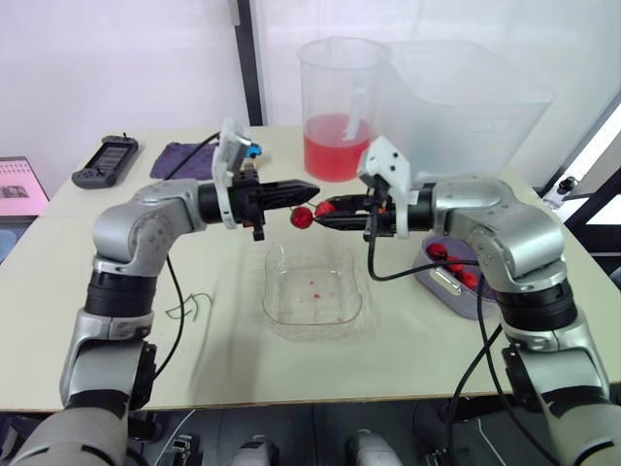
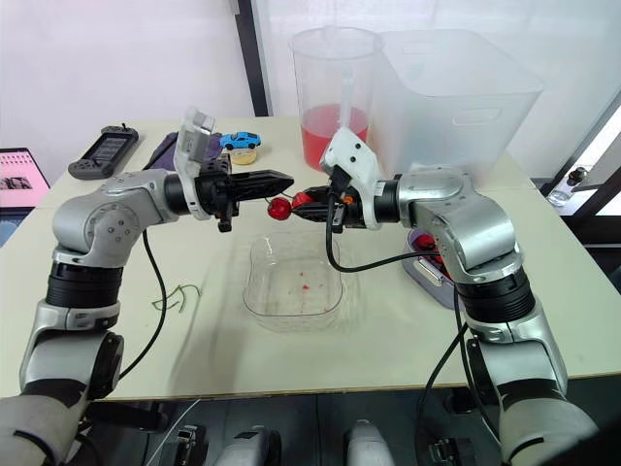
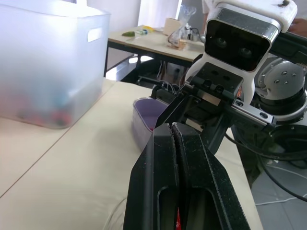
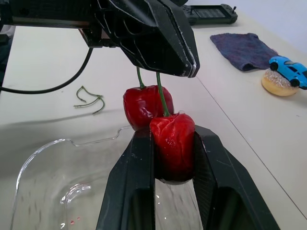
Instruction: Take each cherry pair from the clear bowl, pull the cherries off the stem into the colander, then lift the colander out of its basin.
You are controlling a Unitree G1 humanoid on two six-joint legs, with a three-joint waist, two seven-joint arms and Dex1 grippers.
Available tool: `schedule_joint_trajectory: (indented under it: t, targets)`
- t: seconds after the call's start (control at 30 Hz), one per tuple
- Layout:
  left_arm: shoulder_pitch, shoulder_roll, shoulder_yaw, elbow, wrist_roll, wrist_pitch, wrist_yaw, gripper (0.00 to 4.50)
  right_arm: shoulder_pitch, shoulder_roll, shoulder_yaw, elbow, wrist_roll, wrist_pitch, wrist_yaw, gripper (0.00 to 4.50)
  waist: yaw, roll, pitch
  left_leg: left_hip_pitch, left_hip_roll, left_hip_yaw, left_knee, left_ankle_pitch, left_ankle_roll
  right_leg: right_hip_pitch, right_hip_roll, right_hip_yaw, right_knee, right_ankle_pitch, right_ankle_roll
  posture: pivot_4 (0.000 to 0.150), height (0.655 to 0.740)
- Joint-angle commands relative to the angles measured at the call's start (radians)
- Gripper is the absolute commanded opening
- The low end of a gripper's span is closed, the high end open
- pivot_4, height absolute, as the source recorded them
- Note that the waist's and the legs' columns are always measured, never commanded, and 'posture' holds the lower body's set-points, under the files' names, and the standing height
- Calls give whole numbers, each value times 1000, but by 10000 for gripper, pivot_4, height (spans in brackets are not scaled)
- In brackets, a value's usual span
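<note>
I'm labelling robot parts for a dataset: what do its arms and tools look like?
The left arm and right arm have silver-grey shells with black joints. The left tool and right tool are each two tapered black fingers, with a white camera housing at the wrist. Black cables hang from both forearms.

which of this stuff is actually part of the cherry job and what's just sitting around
Job: cherry pair, pinched by left gripper and right gripper; clear bowl; purple basin with cherries.

Lying about: jug of red liquid; large clear tub; purple cloth; black handset; blue toy car; loose stems.
</note>
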Motion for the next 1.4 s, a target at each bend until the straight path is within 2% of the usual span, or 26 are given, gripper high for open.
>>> schedule_joint_trajectory:
  t: [0.03,0.2,0.37,0.6,0.7,0.87,0.97,1.13,1.17,1.27,1.4]
  targets:
    - [-8,11,32,-37,-9,-19,4,0,-7,-30,-6,-24,4,-13,8,9606,0,0,0,0,0,0,0,0,0,0,0,0,0,0,0,1500,7337]
    - [-1,13,34,-35,7,-43,13,0,68,-143,3,-21,-20,-39,56,9606,3,0,0,0,0,0,0,0,0,0,0,0,0,0,0,1500,7337]
    - [3,10,37,-30,9,-63,17,0,51,-263,-69,10,19,-16,106,9606,1,0,0,0,0,1,0,0,0,0,0,0,0,0,0,1500,7337]
    - [36,-11,53,-51,-1,-79,46,0,98,-545,-36,299,-178,-249,181,9606,10,0,0,0,0,2,0,-1,2,1,-1,0,-1,0,0,1500,7337]
    - [46,-23,49,-49,11,-96,51,0,126,-554,-35,406,-224,-345,182,9606,5,0,0,0,0,3,0,-1,2,1,0,0,-1,0,0,1500,7337]
    - [35,-45,49,-36,22,-114,65,0,196,-534,-40,460,-264,-399,171,9606,-1,0,0,0,1,3,-1,0,0,0,0,1,-1,0,0,1500,7337]
    - [35,-54,49,-45,18,-111,76,0,206,-527,-52,484,-271,-401,174,18824,1,0,0,0,0,4,0,0,0,0,0,1,-1,0,0,1500,7337]
    - [35,-66,59,-54,2,-100,92,0,182,-567,-85,521,-255,-424,237,43175,5,0,0,0,0,3,0,0,0,0,0,1,-1,0,0,1500,7337]
    - [32,-70,67,-54,-8,-94,100,0,156,-576,-93,529,-252,-420,247,44872,6,0,0,0,0,4,0,0,0,0,0,1,-1,0,0,1500,7337]
    - [19,-82,84,-55,-33,-74,118,0,69,-561,-127,480,-175,-302,285,44872,4,0,0,0,0,4,0,0,0,0,0,2,-1,0,0,1500,7337]
    - [4,-105,95,-61,-65,-50,146,0,-10,-422,-183,249,48,-1,260,44872,-4,0,0,1,2,2,-1,0,0,0,1,2,-1,0,0,1500,7337]
